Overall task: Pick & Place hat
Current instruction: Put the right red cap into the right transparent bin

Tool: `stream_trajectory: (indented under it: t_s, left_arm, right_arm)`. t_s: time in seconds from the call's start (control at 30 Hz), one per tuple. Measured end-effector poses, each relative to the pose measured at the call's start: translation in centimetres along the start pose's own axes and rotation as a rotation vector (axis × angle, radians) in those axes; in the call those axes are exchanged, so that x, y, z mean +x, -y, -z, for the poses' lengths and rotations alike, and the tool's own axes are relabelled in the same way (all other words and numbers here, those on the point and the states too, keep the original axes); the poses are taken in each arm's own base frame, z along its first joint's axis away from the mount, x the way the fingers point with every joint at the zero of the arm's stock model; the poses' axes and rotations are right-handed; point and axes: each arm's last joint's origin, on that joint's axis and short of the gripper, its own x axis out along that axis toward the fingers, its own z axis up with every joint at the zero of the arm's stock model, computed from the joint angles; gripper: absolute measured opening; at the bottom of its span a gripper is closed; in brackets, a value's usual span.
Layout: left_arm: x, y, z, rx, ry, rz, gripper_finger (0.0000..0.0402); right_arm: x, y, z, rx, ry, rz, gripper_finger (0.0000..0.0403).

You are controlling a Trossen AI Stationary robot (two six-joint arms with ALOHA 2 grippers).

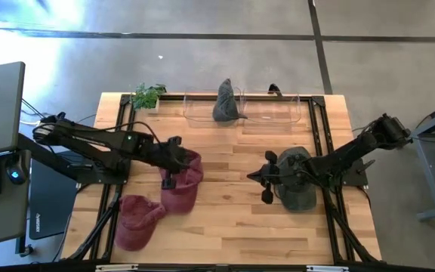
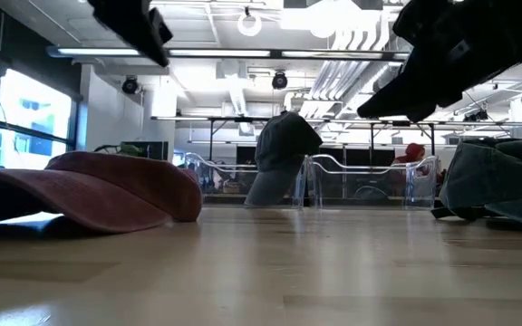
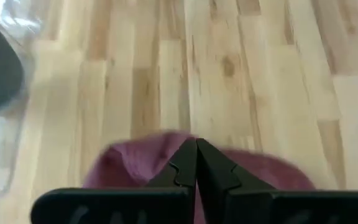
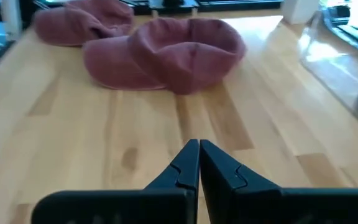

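Two maroon hats lie on the wooden table. One [image 1: 186, 181] [image 4: 185, 46] rests crown up left of centre; the other [image 1: 134, 219] [image 4: 79, 22] sits nearer the front left corner. My left gripper [image 1: 178, 160] [image 3: 196, 149] hangs shut above the first maroon hat, with nothing between its fingers. A grey-green hat [image 1: 297, 185] [image 2: 506, 177] lies on the right, under my right arm. My right gripper [image 1: 252, 177] [image 4: 198, 149] is shut just left of it, above bare wood, pointing at the maroon hats. A dark grey hat [image 1: 227, 102] [image 2: 284, 149] stands in the clear bin.
A clear plastic bin [image 1: 278, 113] runs along the table's far edge, with a small green plant [image 1: 148, 95] at its left. Bare wood shows between the two grippers and along the near edge. A desk with a laptop [image 1: 47, 204] stands off the table's left.
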Motion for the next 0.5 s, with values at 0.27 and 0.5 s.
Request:
stream_trajectory:
  t_s: [0.27, 0.5]
  left_arm:
    - [4.7, 0.8, 4.9, -0.074, -0.258, -0.057, 0.0081]
    - [8.8, 0.6, 8.3, 0.033, -0.222, -0.191, 0.0197]
  right_arm:
    - [0.0, -0.3, -0.3, 0.016, 0.017, -0.090, 0.0011]
    - [0.0, -0.3, -0.4, 0.028, 0.022, -0.079, 0.0007]
